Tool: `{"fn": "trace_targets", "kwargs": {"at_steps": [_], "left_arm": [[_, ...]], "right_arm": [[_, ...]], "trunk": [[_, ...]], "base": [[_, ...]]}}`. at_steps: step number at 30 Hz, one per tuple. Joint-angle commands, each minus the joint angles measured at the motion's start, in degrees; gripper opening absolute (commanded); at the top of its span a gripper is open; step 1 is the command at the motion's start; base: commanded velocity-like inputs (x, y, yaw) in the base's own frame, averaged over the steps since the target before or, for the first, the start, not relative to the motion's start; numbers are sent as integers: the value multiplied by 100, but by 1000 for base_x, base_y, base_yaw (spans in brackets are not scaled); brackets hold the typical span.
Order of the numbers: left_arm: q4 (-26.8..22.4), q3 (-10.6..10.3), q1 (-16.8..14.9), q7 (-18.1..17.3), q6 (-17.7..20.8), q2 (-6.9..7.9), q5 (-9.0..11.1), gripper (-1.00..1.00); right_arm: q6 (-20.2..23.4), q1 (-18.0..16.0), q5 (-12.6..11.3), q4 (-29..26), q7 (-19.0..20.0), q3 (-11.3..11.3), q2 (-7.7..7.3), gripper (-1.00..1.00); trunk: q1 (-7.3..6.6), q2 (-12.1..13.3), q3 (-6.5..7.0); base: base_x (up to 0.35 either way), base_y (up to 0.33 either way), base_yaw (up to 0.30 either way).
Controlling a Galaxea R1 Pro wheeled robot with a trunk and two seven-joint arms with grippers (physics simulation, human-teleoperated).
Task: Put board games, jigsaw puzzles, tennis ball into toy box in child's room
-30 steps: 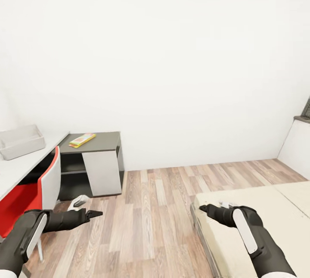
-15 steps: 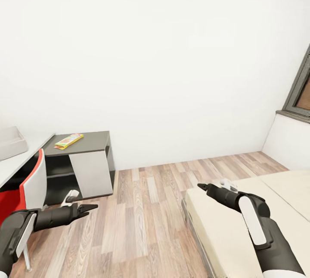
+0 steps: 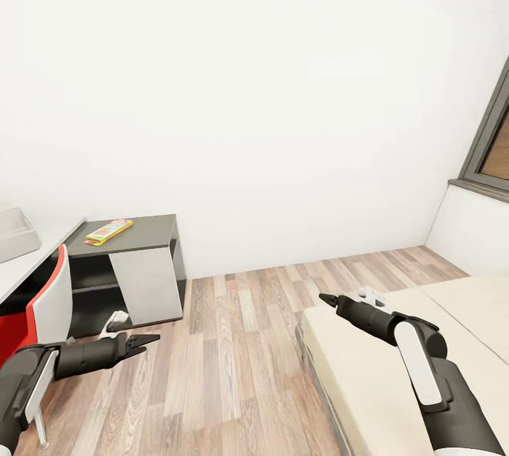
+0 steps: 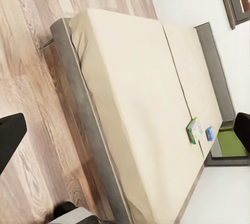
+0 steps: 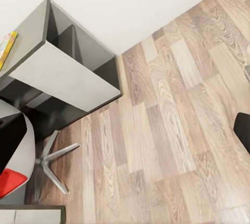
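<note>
Bed [image 3: 396,364] edge right, table [image 3: 134,230] wing left, open floor [image 3: 240,343] between; both grippers open.

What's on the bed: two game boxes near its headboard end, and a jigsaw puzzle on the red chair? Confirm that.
One part is wrong. The puzzle lies on the desk's dark grey wing, not on the chair; the head view shows it. The two game boxes do sit on the bed near its headboard end, as the left wrist view shows.

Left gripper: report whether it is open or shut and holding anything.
Open and empty. In the head view the left gripper has its dark fingers spread apart over the wooden floor, with nothing between them.
</note>
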Motion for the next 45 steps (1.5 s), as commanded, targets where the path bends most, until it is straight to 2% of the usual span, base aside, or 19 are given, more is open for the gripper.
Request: {"fn": "trace_targets", "kwargs": {"at_steps": [1, 6, 10, 20, 23, 25, 28, 33, 37, 45], "left_arm": [[0, 74, -5, -3, 49, -1, 21, 100], [1, 416, -5, -3, 48, 2, 7, 100], [0, 507, -5, 2, 48, 1, -1, 100], [4, 540, 3, -2, 48, -2, -5, 100], [-93, 526, -40, -100, -46, -80, 59, 100], [-157, 524, -28, -68, -108, -88, 95, 100], [-193, 524, 59, -46, -204, -186, 115, 100], [-125, 519, 103, -18, -366, -330, 113, 100], [-108, 522, 108, -7, -494, -339, 117, 100], [-72, 523, 109, 53, -751, -345, 118, 100]], "right_arm": [[29, -6, 61, -1, 60, -8, 14, 100], [19, -2, 70, 2, 63, -7, 33, 100], [4, -3, 52, 55, 67, -13, 32, 100], [-14, 0, 90, 130, 66, -6, 37, 100], [-112, -98, 180, 32, 164, -84, 135, 100], [-176, -162, 235, -33, 228, -94, 163, 100], [-271, -251, 314, -130, 325, -47, 261, 100], [-431, -160, 458, -291, 486, -10, 422, 100], [-558, -150, 574, -419, 614, -7, 551, 100], [-814, -146, 825, -384, 871, -2, 571, 100]], "trunk": [[4, -13, -14], [4, -13, -14], [4, -13, -14], [4, -13, -29], [4, -13, -29], [4, -13, -29], [4, -13, -29], [4, -13, -29], [4, -13, -29], [4, -13, -29]], "base": [[0, 0, -1], [9, 0, 0], [137, 0, 9], [136, 0, 144], [0, 0, 0], [0, 0, 0], [0, 0, 0], [0, 0, 0], [-21, 0, 0], [-9, 0, 0]]}}
